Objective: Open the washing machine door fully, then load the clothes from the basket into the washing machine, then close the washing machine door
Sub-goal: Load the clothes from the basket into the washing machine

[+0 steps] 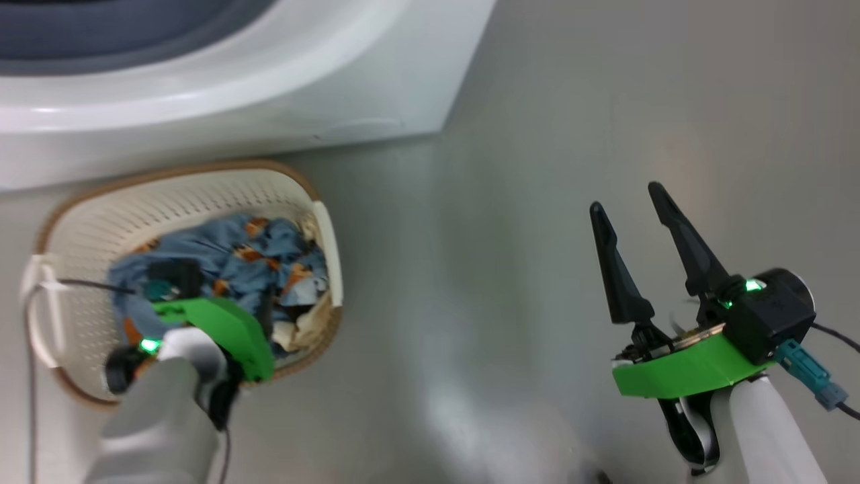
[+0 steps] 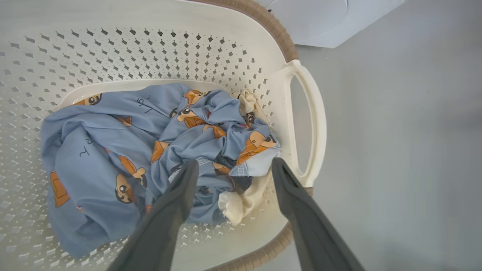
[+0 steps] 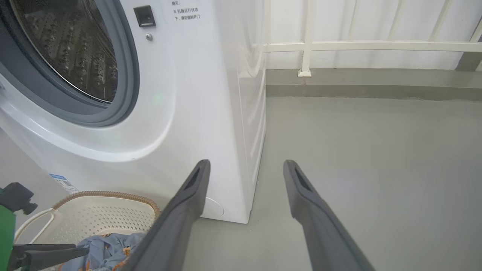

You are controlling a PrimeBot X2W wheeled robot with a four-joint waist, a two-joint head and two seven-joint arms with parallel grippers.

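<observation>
Left wrist view: clothes heaped in basket, mid-left of frame. Likely light, limp, will trail; pinch thick crumpled fold mid-heap, not flat edge. Blue fabric, orange-brown figures, cream bits lower centre. Left gripper fingers apart over heap, empty. Right gripper spread, empty, right of head frame.

The right gripper has two long, black, tapering fingers rising from a bright green plastic collar. It carries a black boxy housing lit by a small green light, and a teal connector on a dark cable. The left gripper matches; both forearms are pale grey.
</observation>
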